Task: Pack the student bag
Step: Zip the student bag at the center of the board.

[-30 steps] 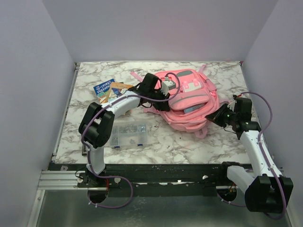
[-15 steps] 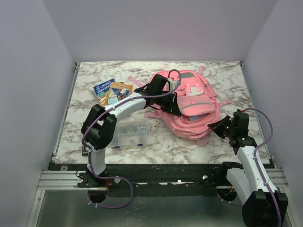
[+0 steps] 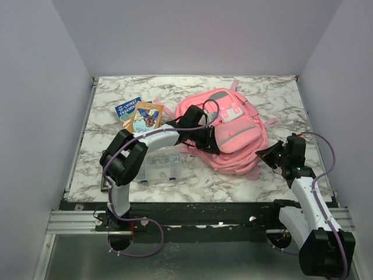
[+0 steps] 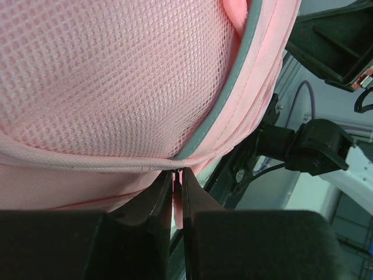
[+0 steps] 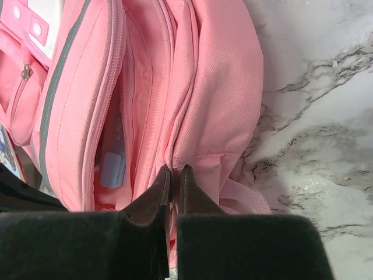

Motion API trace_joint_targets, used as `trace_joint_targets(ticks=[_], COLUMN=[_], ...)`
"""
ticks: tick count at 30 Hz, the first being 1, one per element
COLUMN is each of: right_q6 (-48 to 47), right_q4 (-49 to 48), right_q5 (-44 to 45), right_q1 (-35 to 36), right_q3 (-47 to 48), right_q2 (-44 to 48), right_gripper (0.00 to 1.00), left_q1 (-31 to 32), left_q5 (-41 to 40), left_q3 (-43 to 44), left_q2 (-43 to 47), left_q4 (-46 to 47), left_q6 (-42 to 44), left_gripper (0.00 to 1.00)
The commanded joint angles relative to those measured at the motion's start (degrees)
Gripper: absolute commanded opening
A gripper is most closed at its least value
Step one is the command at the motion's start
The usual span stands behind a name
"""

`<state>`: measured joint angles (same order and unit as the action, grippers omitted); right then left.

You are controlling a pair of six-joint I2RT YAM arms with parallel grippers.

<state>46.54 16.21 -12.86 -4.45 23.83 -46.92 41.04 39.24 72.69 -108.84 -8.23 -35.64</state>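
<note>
The pink student bag point(image 3: 233, 131) lies on the marble table with its front pockets up. My left gripper point(image 3: 205, 140) is shut on a thin fold of the bag's fabric at its left side; in the left wrist view pink mesh point(image 4: 116, 87) fills the frame above the pinched jaws point(image 4: 178, 175). My right gripper point(image 3: 269, 156) is shut on the bag's fabric at its lower right edge point(image 5: 173, 170). The right wrist view shows the bag point(image 5: 215, 93) with an open compartment and a light blue object point(image 5: 112, 169) inside it.
Two small books point(image 3: 139, 114) lie at the back left of the table point(image 3: 262, 93). A clear plastic compartment box point(image 3: 158, 166) sits in front of the left arm. A pink strap point(image 5: 247, 198) trails on the marble by the right gripper.
The bag has swung slightly toward the left. My left gripper came nearer and lower with the fabric. My right gripper shifted slightly, still holding.
</note>
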Motion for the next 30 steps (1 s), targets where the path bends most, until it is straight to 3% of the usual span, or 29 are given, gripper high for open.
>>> trace_joint_targets(ticks=[1,3,6,10,14,18,21,25,30], right_q6=[-6.8,-9.3,-9.5,-11.8,-13.9,-11.6,-10.3,-9.3,-9.0], right_q4=[3.2,7.5,9.8,13.5,15.1,11.0,4.7,-1.7,-6.7], right_q5=[-2.4,-1.5,-1.3,2.0,6.7,12.5,17.5,22.9,28.1], right_q1=[1.1,1.1,2.0,4.3,15.5,34.1,43.2,47.8,48.4], right_q3=[5.5,7.5,10.0,15.2,20.5,21.1,19.7,18.2,14.0], right_q2=[-0.7,-1.6,-2.8,-3.0,-5.2,-10.2,-15.0,-20.6,-22.2], right_gripper=[0.05,0.20,0.32,0.40,0.46,0.58,0.61,0.61,0.56], left_q1=[-0.4,-1.5,-2.9,-4.1,-4.7,-5.3,-6.2,-6.8,-6.8], left_q5=[4.0,4.1,4.5,5.0,3.3,-0.1,-1.9,-1.7,-4.2], left_q3=[-1.7,-3.6,-5.8,-8.8,-12.6,-15.0,-15.6,-15.2,-14.3], left_q2=[1.2,2.9,5.2,8.9,12.9,14.8,14.0,11.1,8.6], left_q4=[5.8,6.8,8.0,7.9,10.0,10.5,10.6,10.7,10.7], left_q6=[-4.5,-5.1,-6.2,-7.9,-11.0,-18.1,-25.0,-34.4,-39.8], left_gripper=[0.17,0.29,0.46,0.54,0.61,0.61,0.58,0.55,0.53])
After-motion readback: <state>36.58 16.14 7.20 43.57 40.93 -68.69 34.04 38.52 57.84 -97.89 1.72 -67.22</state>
